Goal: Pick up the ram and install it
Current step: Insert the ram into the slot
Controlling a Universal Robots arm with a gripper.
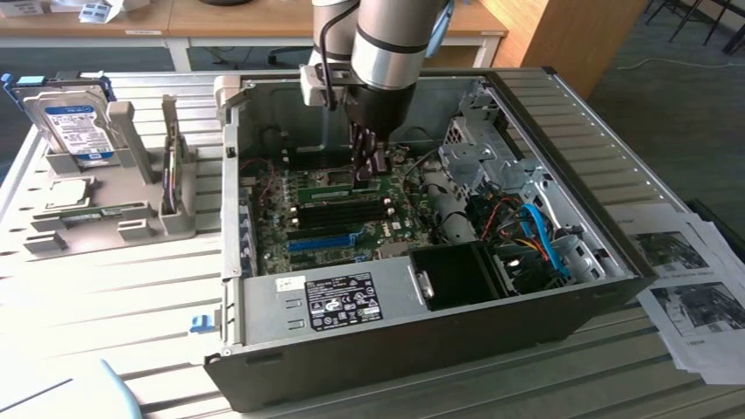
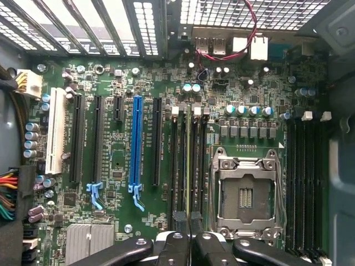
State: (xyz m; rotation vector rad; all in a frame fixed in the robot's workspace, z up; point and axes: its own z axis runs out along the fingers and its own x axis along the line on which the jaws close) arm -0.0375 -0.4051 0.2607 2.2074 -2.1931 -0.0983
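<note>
- Here we are inside the open computer case [image 1: 559, 113], with the arm reaching straight down and the gripper [image 1: 368, 170] low over the motherboard [image 2: 122, 83].
- The fingers are pressed together, pinching the ram [image 2: 188, 166] by its upper edge. From the wrist view the stick is seen edge-on, a thin green line running away from the fingertips.
- The ram stands upright along the bank of memory slots [image 2: 176, 160], between the blue expansion slot [image 2: 136, 144] and the CPU socket [image 2: 244, 194].
- So the pickup is done. The stick is in the case, well apart from the parts rack [image 1: 140, 227] on the exterior view's left, where the hard drive [image 1: 70, 127] stands.
- The install is under way, with the ram lined up with a slot.
- It may be partly in already, but edge-on I cannot tell whether it is fully seated or the latches have closed.
- It is not yet released.
</note>
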